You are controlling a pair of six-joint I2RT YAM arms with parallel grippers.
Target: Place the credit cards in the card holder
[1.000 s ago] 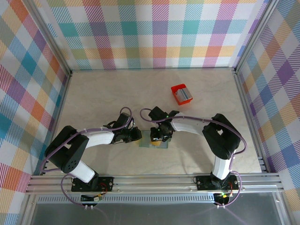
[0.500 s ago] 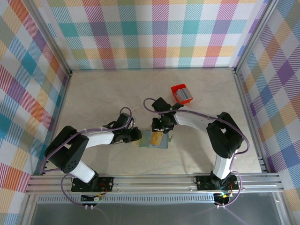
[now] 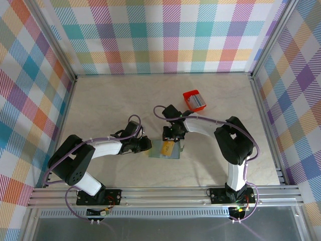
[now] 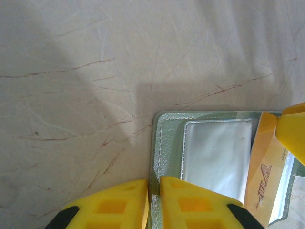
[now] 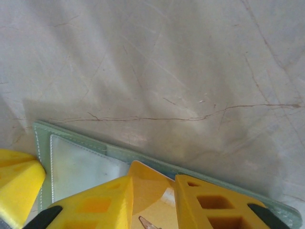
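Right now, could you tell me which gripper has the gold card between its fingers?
The right gripper, over the open card holder; the gold card lies between its fingers, whereas the left gripper pinches the holder's edge.

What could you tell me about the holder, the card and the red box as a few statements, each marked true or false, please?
1. The left end effector pinches the holder at its edge. True.
2. The red box sits on the holder. False: it stands apart, farther back on the table.
3. A gold card lies between the fingers of the right end effector. True.
4. The holder is folded shut. False: it lies open, with its clear window facing up.
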